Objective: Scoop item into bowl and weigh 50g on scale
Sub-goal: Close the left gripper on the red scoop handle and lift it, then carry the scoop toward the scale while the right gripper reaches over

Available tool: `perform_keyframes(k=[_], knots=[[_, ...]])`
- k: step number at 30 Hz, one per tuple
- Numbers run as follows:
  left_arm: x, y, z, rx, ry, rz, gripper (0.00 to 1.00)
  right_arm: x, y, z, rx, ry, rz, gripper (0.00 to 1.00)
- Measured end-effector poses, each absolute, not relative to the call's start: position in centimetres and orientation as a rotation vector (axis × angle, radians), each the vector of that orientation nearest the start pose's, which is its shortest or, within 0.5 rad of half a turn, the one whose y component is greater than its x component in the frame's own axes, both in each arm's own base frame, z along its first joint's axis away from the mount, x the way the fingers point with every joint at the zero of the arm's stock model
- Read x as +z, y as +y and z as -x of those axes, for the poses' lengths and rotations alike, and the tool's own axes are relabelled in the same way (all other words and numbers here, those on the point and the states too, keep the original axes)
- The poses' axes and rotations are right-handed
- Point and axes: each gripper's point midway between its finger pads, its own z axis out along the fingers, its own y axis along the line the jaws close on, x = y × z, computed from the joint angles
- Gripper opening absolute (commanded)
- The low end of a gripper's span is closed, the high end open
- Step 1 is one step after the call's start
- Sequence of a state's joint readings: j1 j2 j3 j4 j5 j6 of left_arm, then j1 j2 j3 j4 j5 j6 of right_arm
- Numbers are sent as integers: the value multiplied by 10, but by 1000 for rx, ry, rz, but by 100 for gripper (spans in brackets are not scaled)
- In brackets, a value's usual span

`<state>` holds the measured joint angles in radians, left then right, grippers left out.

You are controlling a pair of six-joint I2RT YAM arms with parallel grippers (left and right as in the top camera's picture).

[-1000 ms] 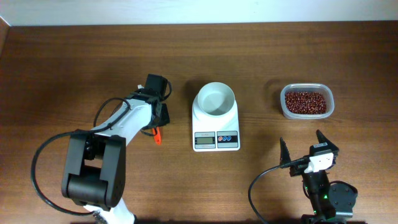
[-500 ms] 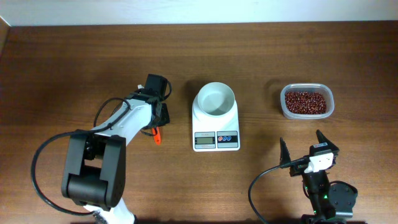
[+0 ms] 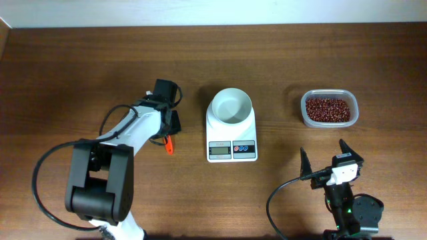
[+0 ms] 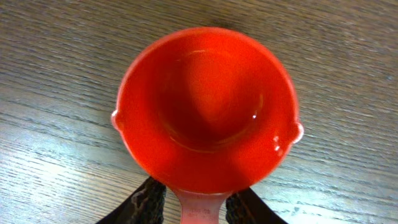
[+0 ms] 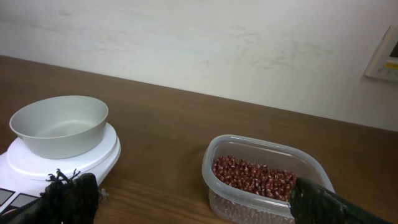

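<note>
A red scoop [image 4: 205, 106] fills the left wrist view, its cup empty and facing up over the wood. My left gripper [image 4: 200, 200] is partly open around its handle, a dark finger on each side. From overhead that gripper [image 3: 170, 125] sits left of the scale [image 3: 231, 151], with the red handle [image 3: 169, 144] poking out below it. The white bowl [image 3: 231, 107] stands empty on the scale. The dark red-brown beans [image 3: 327, 109] lie in a clear tub at the right. My right gripper [image 3: 322, 148] stands open near the front edge, nothing between its fingers, facing the beans [image 5: 255, 176] and bowl [image 5: 59, 124].
The clear plastic tub [image 5: 214, 155] sits right of the scale platform [image 5: 68, 163], with bare wood between them. A pale wall runs behind the table's far edge.
My left gripper and the scoop's red handle have stayed in place. The right arm has not moved.
</note>
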<state>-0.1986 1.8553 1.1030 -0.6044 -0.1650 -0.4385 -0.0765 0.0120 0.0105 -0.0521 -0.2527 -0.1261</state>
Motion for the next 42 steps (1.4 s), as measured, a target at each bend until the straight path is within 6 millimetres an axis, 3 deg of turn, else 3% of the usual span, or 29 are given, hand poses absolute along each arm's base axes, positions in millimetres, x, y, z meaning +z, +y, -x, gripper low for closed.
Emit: perform_keyframes(k=[25,31,33,38,42], knots=[[5,-46,-368,61,2856,392,15,163,24,-244,49,1606,234,99],[8,-47,-365,50,2869,391,17,163,24,-244,50,1606,234,99],[17,-52,-367,4,2862,388,17,163,24,-244,49,1606,235,99],[80,-66,-391,-282,2708,469,12,163,24,-244,49,1606,234,99],[92,-66,-391,-559,2689,585,7,163,24,-244,50,1606,234,99]])
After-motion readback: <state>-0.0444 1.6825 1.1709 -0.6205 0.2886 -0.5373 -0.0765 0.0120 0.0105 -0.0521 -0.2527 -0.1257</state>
